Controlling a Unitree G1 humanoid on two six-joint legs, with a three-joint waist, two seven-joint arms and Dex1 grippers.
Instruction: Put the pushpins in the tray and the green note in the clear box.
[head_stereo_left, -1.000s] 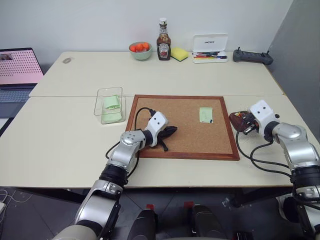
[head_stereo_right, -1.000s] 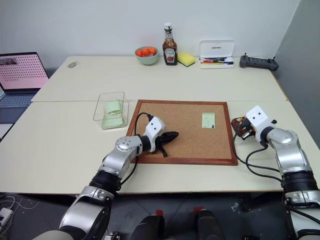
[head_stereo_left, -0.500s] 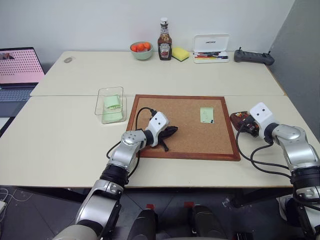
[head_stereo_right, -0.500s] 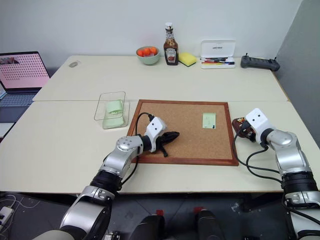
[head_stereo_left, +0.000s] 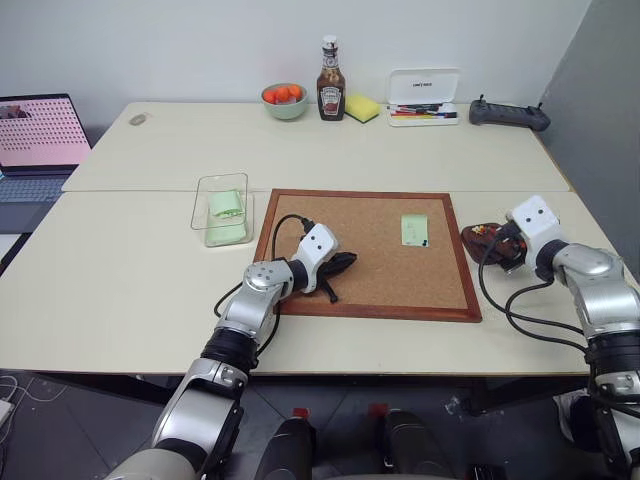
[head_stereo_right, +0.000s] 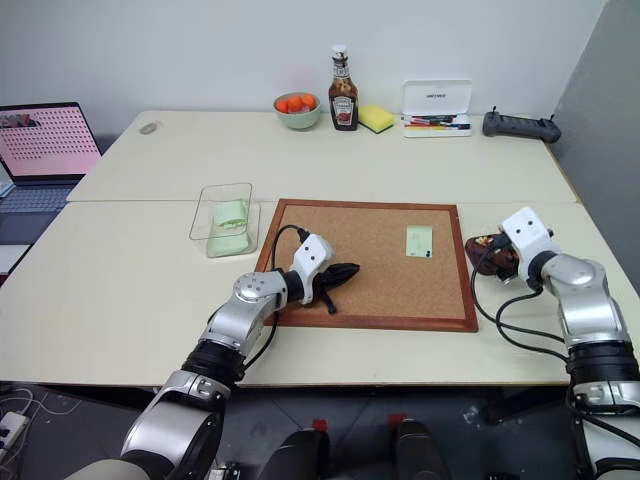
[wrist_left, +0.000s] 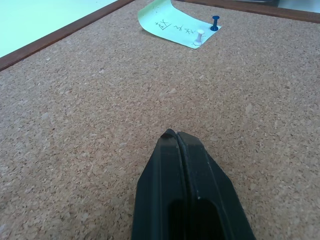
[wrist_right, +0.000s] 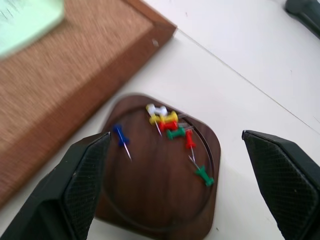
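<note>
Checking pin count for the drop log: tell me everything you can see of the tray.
The tray is a small, shallow, dark reddish-brown dish of wood-like look, squarish with rounded corners and a round recess. It lies flat on the pale table, just off the corkboard's right frame edge. Inside lie loose pushpins: one blue, one white, two yellow, two red, two green. The right gripper hangs open above it, a finger to either side, not touching it.

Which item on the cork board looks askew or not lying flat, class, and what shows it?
The green note on the cork board is not flat: its far edge curls up while a white pin and a blue pin hold the near edge. Nothing looks spilled or damaged.
</note>
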